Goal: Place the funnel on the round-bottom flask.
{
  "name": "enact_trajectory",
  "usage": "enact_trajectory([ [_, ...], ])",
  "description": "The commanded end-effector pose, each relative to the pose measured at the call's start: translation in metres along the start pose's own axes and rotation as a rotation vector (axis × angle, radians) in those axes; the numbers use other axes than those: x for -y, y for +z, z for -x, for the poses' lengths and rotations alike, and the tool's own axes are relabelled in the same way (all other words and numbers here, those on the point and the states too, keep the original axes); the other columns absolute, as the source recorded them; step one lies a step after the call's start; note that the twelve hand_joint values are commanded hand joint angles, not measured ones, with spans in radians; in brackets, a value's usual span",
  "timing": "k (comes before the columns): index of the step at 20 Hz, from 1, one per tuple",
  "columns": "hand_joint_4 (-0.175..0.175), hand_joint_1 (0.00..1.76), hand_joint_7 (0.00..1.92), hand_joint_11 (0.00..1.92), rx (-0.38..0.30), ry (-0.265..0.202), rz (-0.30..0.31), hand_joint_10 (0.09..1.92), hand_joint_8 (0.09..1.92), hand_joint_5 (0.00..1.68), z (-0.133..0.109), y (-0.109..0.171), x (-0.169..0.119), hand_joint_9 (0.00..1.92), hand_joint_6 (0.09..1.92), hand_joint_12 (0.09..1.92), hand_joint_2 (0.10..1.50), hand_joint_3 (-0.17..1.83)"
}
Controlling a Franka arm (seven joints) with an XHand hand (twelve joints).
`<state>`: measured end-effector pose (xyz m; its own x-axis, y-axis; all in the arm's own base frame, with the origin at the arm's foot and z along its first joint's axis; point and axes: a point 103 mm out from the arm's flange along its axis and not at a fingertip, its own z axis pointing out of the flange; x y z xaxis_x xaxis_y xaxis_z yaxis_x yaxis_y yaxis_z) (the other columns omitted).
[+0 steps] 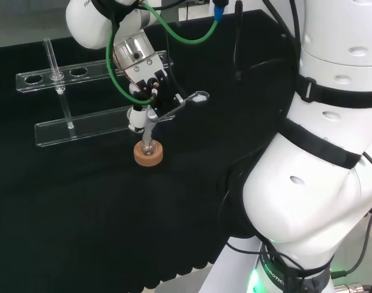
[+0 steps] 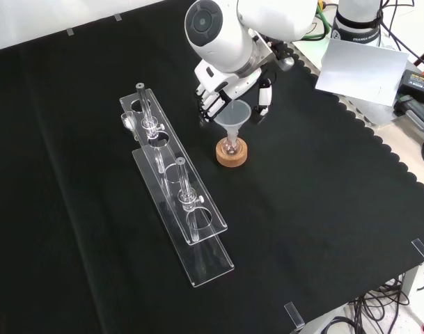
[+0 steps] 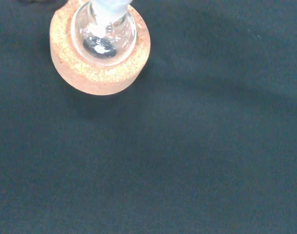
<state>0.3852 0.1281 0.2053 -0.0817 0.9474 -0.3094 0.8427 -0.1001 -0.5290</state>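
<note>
A round-bottom flask [image 3: 104, 30] sat in a cork ring [image 3: 97, 73] on the black-clothed counter [image 3: 187, 156].

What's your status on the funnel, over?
Hand curled round the funnel. Funnel stem in the round-bottom flask neck, flask on cork ring. Nothing in the way.

Clear funnel [image 2: 233, 117] upright in round-bottom flask [image 2: 230, 147] on cork ring [image 2: 231, 154]
</note>
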Motion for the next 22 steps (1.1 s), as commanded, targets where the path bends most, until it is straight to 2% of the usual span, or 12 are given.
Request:
enact_trajectory([
  [1,-0.082,0.67,0.0,0.26,0.004,0.005,0.002,0.74,0.61,0.28,-0.001,0.0,0.003,0.31,0.09,1.42,0.68,0.47],
  [6,-0.077,0.6,0.0,0.15,-0.027,0.009,0.072,0.83,0.27,0.19,0.005,-0.005,0.012,0.07,0.09,1.48,0.65,0.37],
  [8,-0.076,0.58,0.0,0.13,-0.046,0.008,0.123,0.85,0.22,0.17,0.009,-0.009,0.018,0.03,0.09,1.49,0.65,0.34],
  [11,-0.076,0.54,0.0,0.12,-0.044,0.002,0.156,0.87,0.2,0.16,0.014,-0.018,0.026,0.01,0.09,1.5,0.65,0.3],
  [13,-0.076,0.53,0.0,0.11,-0.058,0.0,0.19,0.86,0.25,0.16,0.02,-0.024,0.031,0.02,0.09,1.51,0.65,0.28],
  [19,-0.078,0.54,0.0,0.15,-0.132,-0.011,0.229,0.8,0.57,0.21,0.046,-0.038,0.038,0.15,0.09,1.47,0.69,0.21],
  [22,-0.077,0.57,0.01,0.16,-0.158,-0.015,0.238,0.78,0.64,0.23,0.057,-0.044,0.038,0.2,0.09,1.46,0.7,0.21],
])
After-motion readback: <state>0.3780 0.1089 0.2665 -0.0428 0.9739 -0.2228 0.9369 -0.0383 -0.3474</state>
